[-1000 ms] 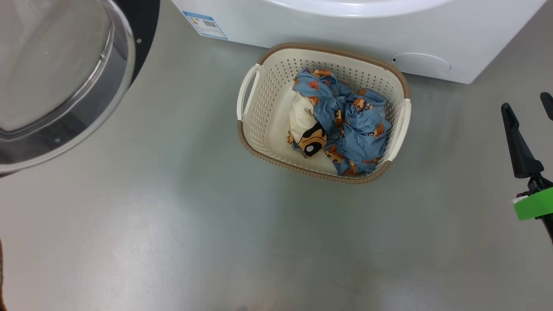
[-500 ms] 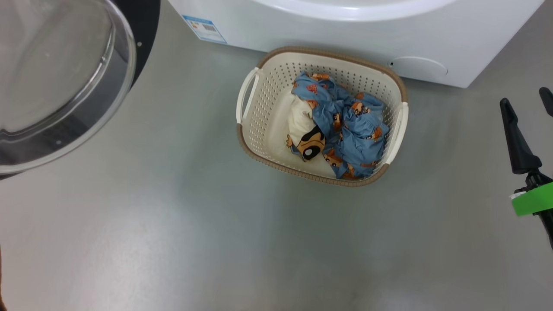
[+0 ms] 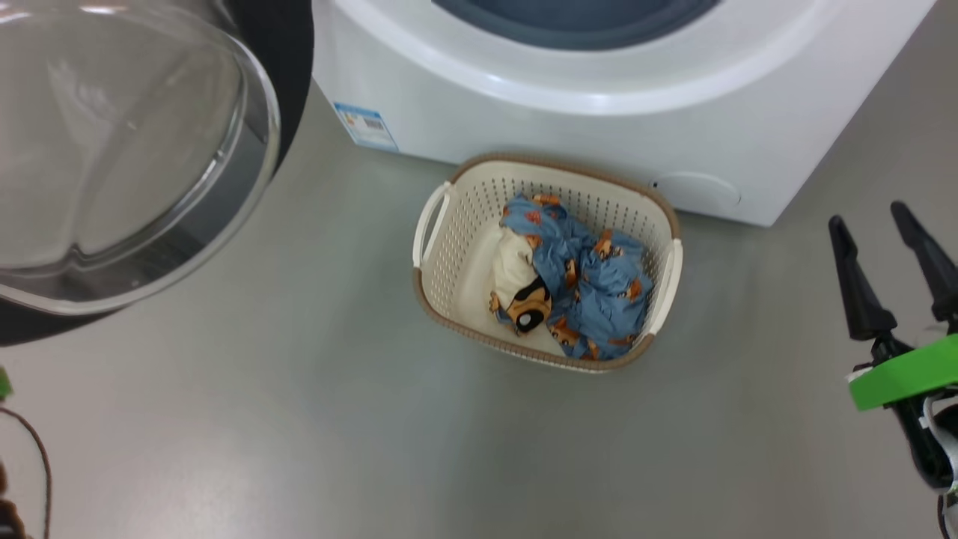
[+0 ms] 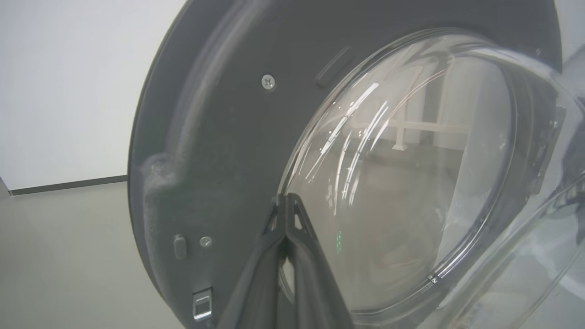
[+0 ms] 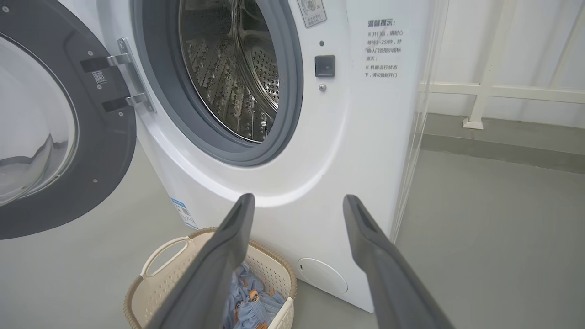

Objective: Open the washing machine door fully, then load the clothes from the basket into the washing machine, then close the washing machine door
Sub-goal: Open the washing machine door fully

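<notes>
The washing machine (image 3: 569, 112) stands at the top of the head view, its steel drum (image 5: 237, 68) bare inside the grey-blue ring. The washing machine door (image 3: 288, 75) hangs swung out to the left, glass bowl facing me. On the floor against the machine's front sits the basket (image 3: 464, 232), holding the clothes (image 3: 591, 292), blue bear-print fabric beside a cream piece (image 3: 513, 269). My right gripper (image 3: 867, 213) is open and empty, right of the basket; in its wrist view the right gripper (image 5: 298, 197) points at the machine above the basket (image 5: 169, 274). My left gripper (image 4: 285, 197) is shut, tips at the door's inner face (image 4: 219, 114).
Grey floor (image 3: 299, 419) surrounds the basket. A round service cover (image 3: 696, 191) and a blue label (image 3: 364, 126) sit low on the machine's front. A white rail (image 5: 502, 91) and wall stand to the machine's right. A thin brown cable (image 3: 37, 464) loops at the lower left.
The head camera has moved: the whole picture has shifted down, showing more of the machine's front and ring. Both fingers of my right gripper now show further in from the right edge.
</notes>
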Robot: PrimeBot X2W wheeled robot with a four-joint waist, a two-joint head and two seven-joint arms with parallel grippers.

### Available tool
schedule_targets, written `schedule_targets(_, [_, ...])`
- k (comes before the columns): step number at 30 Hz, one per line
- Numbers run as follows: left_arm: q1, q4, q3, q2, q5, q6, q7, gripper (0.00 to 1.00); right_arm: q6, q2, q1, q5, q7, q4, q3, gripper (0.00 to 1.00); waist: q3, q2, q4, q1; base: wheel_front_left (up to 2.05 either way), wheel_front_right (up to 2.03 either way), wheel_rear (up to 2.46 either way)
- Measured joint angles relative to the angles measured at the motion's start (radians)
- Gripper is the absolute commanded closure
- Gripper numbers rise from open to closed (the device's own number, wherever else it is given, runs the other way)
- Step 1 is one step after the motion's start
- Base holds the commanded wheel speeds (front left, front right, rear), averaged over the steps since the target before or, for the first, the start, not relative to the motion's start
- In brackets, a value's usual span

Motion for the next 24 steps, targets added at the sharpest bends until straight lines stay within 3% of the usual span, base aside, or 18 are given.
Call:
schedule_targets(9, [0.109,-0.080,-0.062,-0.038,-0.001,-0.040,0.000,1.00,0.000,0.026,0.051,0.000,0.000,0.002,-0.009,0.00,-0.091,0.0000,-0.002,-0.0001,0.00,0.00,0.00])
schedule_targets(16, [0.216,-0.173,-0.216,-0.052,-0.049,-0.049,0.000,1.00,0.000,0.061,0.063,0.000,0.000,0.003,-0.012,0.00,-0.127,0.0000,-0.022,0.0000,0.00,0.00,0.00])
schedule_targets(20, [0.268,-0.220,-0.278,-0.052,-0.070,-0.051,0.000,0.76,0.000,0.071,0.084,0.000,0.000,0.005,-0.011,0.00,-0.141,0.0000,-0.046,-0.0001,0.00,0.00,0.00])
schedule_targets(24, [0.298,-0.248,-0.307,-0.059,-0.072,-0.051,0.000,0.66,0.000,0.078,0.094,0.000,0.000,0.007,-0.012,0.00,-0.154,0.0000,-0.076,0.0000,0.00,0.00,0.00])
